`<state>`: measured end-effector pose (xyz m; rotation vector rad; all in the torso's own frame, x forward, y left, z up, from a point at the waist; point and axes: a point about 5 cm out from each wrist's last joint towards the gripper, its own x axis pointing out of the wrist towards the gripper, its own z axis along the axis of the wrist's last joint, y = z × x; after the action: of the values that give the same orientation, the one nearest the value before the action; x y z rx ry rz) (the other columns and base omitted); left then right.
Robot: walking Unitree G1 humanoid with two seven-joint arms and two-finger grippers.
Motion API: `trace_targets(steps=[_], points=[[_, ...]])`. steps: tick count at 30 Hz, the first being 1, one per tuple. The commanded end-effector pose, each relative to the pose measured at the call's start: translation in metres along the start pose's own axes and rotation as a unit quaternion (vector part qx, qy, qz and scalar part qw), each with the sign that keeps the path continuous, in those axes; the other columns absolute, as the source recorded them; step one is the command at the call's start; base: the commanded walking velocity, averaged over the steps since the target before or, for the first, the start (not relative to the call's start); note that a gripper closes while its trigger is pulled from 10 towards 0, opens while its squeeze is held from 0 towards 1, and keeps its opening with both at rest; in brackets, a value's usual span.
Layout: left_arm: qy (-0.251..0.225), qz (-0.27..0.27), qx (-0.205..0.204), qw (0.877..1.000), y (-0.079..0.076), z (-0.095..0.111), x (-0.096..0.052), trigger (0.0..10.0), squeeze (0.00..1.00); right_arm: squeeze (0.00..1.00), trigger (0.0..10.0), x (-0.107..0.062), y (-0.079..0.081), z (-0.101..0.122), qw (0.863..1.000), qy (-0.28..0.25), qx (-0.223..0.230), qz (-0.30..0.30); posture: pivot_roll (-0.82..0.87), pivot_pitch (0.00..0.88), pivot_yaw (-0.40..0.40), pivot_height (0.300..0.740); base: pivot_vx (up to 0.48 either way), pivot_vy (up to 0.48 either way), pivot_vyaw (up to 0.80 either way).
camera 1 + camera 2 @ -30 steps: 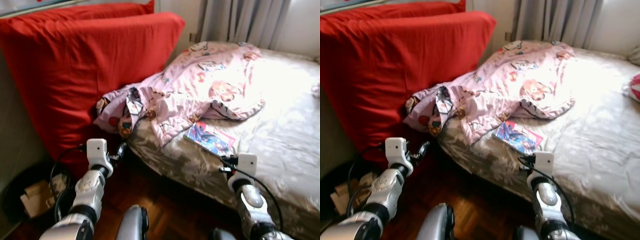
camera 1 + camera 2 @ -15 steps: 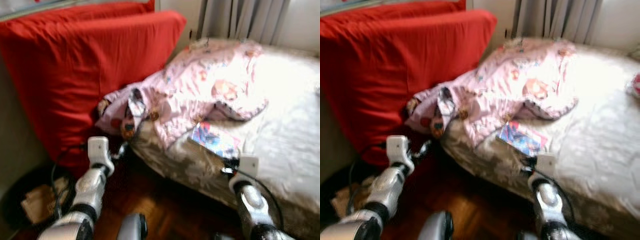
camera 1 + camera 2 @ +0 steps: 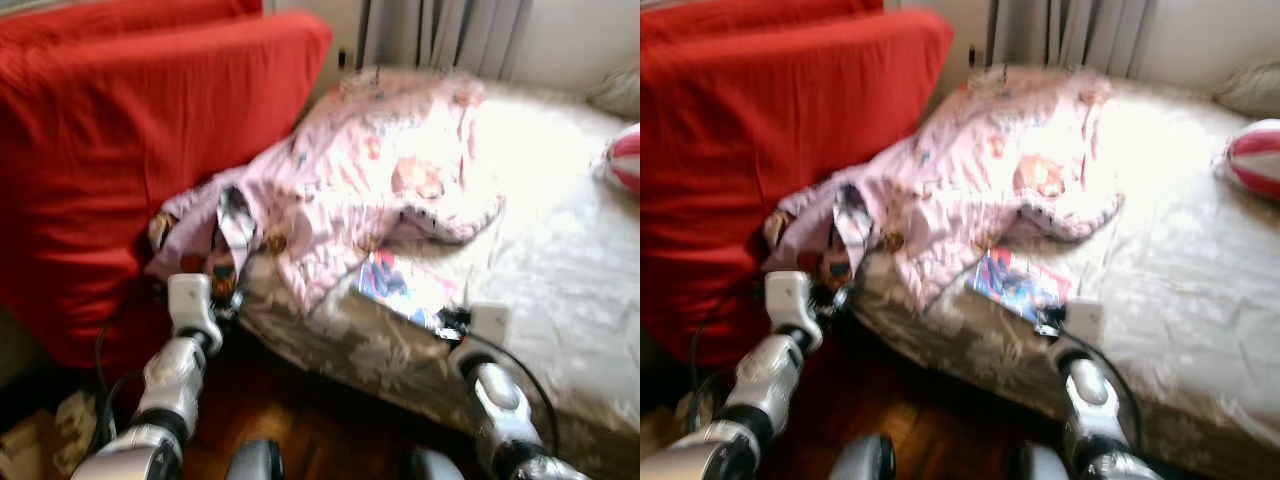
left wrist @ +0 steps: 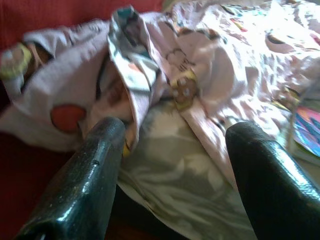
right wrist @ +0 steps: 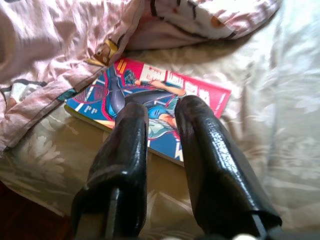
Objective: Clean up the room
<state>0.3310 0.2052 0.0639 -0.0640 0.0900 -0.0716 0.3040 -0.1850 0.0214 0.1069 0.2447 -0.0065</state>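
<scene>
**Both arms raised at the bed's near edge, comic book ahead of the right gripper**

Dominating the far left: a big red cushion (image 3: 150, 150), standing upright against the left side of the bed (image 3: 560, 270). Covered in a pale floral sheet, brightly lit toward the far right edge. Spread from the bed's far left corner down to its near left corner: a pink cartoon-print blanket (image 3: 380, 170), crumpled, one end spilling over the near left corner against the cushion. Resting at the bed's far right edge: a red-and-white striped ball (image 3: 1255, 160), partly cut off. Grey curtains (image 3: 440, 30) hanging behind the bed's far edge. Dark wooden floor (image 3: 320, 430) below.

Lying flat near the bed's near edge, just beside the blanket's lower hem and partly tucked under it: a colourful comic book (image 5: 150, 107), cover up. Red and blue cover with white lettering, too blurred to read.

Left arm bent up at the elbow, left gripper (image 4: 170, 145) pointed at the blanket's hanging end at the near left corner, black fingers (image 4: 95, 165) spread wide apart, holding nothing.

Right arm also raised, right gripper (image 5: 160, 112) reaching over the bed's near edge, fingers (image 5: 205, 145) nearly together with a narrow gap, tips over the comic's cover. No contact with the cover.
</scene>
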Motion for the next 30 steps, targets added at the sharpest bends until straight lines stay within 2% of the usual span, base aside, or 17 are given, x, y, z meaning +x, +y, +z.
trace_targets(steps=[1, 12, 16, 18, 21, 23, 30], points=[[0.002, -0.01, -0.008, 1.0, -0.009, -0.002, 0.002, 10.0, 0.0, 0.0, 10.0, -0.002, -0.011, 0.0, 1.0, 0.003, -0.006, -0.013, 0.06, 0.015, 0.022, 0.599, 0.304, 0.0, 0.0], [0.002, -0.014, -0.009, 1.0, -0.01, -0.002, 0.002, 10.0, 0.0, 0.0, 10.0, -0.001, -0.009, 0.0, 1.0, 0.009, 0.014, 0.002, 0.06, 0.014, 0.024, 0.599, 0.306, 0.0, 0.0], [0.001, -0.012, -0.009, 1.0, -0.009, -0.002, 0.002, 10.0, 0.0, 0.0, 10.0, 0.003, -0.005, 0.004, 1.0, 0.013, 0.008, 0.012, 0.07, 0.012, 0.02, 0.599, 0.307, 0.0, 0.0], [0.0, -0.012, -0.009, 1.0, -0.009, -0.002, 0.002, 10.0, 0.0, 0.0, 10.0, 0.006, -0.004, 0.006, 1.0, 0.017, 0.019, 0.013, 0.07, 0.018, 0.02, 0.599, 0.306, 0.0, 0.0], [-0.002, -0.014, -0.01, 1.0, -0.01, -0.002, 0.002, 10.0, 0.0, 0.0, 10.0, 0.008, -0.002, 0.008, 0.999, 0.022, 0.024, 0.02, 0.07, 0.034, 0.017, 0.599, 0.262, 0.0, 0.0], [-0.012, -0.02, -0.023, 0.999, -0.014, 0.002, 0.004, 10.0, 0.0, 0.0, 10.0, 0.013, 0.001, 0.013, 0.999, 0.03, 0.026, 0.031, 0.07, 0.078, 0.013, 0.599, 0.0, 0.0, 0.0], [-0.022, -0.029, -0.023, 0.999, -0.018, 0.002, 0.002, 10.0, 0.0, 0.0, 10.0, 0.015, 0.0, 0.014, 0.998, 0.048, 0.031, 0.017, 0.09, 0.15, 0.002, 0.599, 0.0, 0.0, 0.0]])
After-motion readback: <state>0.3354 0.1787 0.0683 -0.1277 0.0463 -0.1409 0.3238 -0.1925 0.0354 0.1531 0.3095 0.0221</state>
